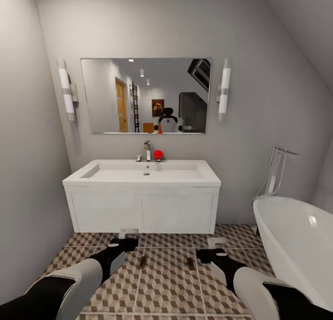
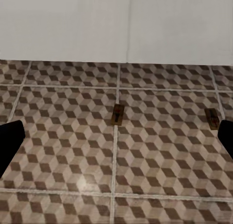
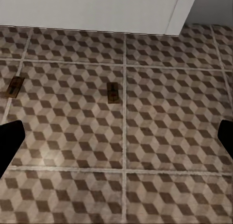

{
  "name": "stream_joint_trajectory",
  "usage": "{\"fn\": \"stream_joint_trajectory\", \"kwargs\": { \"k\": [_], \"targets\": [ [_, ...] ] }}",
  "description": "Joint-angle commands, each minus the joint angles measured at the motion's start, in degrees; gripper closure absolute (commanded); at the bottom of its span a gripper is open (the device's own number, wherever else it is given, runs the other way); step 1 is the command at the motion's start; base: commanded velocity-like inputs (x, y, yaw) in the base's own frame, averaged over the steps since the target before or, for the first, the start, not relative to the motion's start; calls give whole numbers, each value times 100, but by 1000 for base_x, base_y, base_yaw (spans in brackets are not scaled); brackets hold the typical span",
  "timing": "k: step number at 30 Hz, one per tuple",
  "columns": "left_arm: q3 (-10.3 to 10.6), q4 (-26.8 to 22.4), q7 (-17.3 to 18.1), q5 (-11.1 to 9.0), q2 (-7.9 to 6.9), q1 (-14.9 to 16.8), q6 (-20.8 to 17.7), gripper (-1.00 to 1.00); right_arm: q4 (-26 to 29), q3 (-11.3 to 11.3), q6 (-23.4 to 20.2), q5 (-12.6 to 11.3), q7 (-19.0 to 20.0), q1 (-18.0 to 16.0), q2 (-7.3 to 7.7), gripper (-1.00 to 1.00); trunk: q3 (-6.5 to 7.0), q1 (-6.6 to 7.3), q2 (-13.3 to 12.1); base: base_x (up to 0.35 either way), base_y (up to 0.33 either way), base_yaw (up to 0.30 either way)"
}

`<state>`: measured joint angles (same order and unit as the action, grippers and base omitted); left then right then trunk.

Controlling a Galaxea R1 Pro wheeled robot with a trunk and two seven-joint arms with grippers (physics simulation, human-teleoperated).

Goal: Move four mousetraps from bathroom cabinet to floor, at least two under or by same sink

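Mousetraps, two of them, lie flat on the bathroom floor (image 1: 162, 287) in front of the white vanity under the bathroom sink (image 1: 143, 174): one (image 1: 143, 262) nearer the left gripper (image 1: 128, 233), the other (image 1: 190, 263) nearer the right gripper (image 1: 216, 242). Both grippers are empty with fingers spread wide, hovering above the tiles just short of the vanity's front. In the left wrist view the one trap (image 2: 117, 113) sits on a grout line ahead of the dark fingertips (image 2: 9, 141), with the second (image 2: 211, 118) off to its side; the right wrist view shows the same pair (image 3: 113, 92) (image 3: 14, 86).

Judging by this, half the job looks done and two traps remain to be fetched from the cabinet. The sound move is to lift both arms clear, back away without rolling over the placed traps, and set the later ones on this same tiled surface.
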<state>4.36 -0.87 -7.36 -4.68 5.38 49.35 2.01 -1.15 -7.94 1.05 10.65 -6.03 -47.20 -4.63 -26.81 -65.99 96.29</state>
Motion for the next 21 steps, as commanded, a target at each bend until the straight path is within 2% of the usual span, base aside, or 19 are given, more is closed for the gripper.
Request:
{"fn": "stream_joint_trajectory", "kwargs": {
  "k": [1, 4, 11, 13, 18, 21],
  "targets": [
    [47, 16, -22, -49, -6, -9, 16, -100, -24, -48, -11, 59, -26, 48, 1, -100, 12, 23, -38, 0, 0, 0],
    [47, 38, -27, -50, -31, -124, 9, -100, -45, -48, -83, 55, -28, 206, 8, -100, 66, 89, -158, 0, 0, 0],
    [47, 55, -11, -60, -142, -706, 8, -100, -64, -49, -228, 56, -29, 738, 17, -100, 192, 243, -439, 0, 0, 0],
    [47, 56, -8, -72, -160, -780, 8, -100, -63, -49, -244, 57, -29, 836, 20, -100, 228, 287, -519, 0, 0, 0],
    [47, 59, 6, -205, -247, -1162, 13, -100, -65, -46, -261, 61, -32, 1391, 61, -100, 317, 397, -720, 0, 0, 0],
    [49, 60, 7, -326, -270, -1383, 14, -100, -63, -43, -245, 65, -31, 1722, 103, -100, 317, 397, -720, 0, 0, 0]
  ]
}}
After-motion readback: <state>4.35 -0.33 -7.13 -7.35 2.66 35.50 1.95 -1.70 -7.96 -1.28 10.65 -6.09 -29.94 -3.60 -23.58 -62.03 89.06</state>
